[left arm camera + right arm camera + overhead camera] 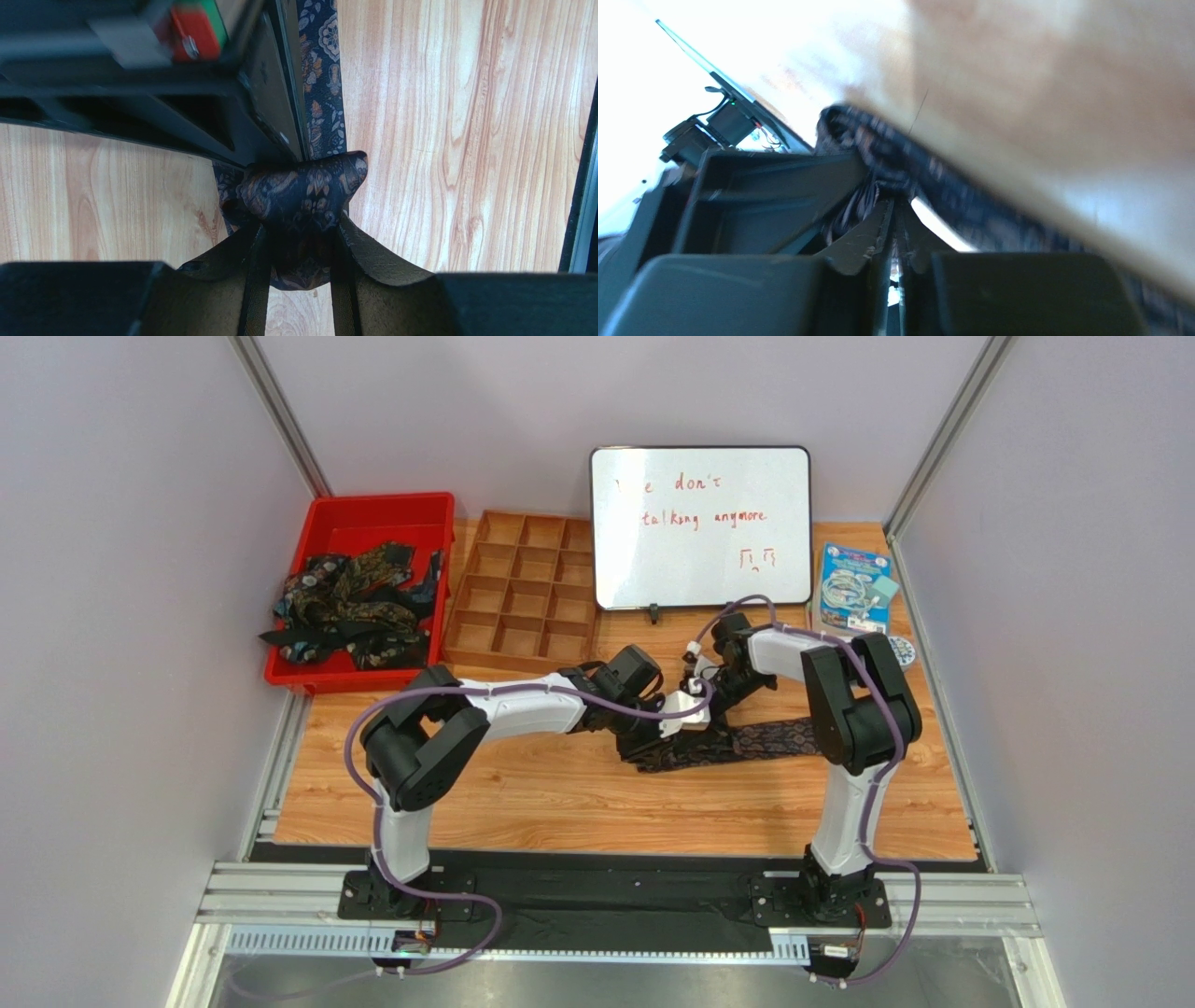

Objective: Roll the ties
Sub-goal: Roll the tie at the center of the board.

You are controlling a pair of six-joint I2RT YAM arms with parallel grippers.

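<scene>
One dark paisley tie (765, 742) lies across the wooden table, its free length running right. My left gripper (671, 728) is shut on the bunched, partly rolled end of this tie (302, 192), held between its fingers (242, 266). My right gripper (697, 679) meets it from the right; its jaws stand nearly closed on a thin fold of the same tie (878, 157). The two grippers touch or nearly touch. Several more ties (351, 602) lie tangled in the red bin.
A red bin (362, 514) stands at the back left. A wooden compartment tray (522, 595) is beside it. A whiteboard (699, 525) with red writing stands behind. A blue packet (853, 588) lies at the back right.
</scene>
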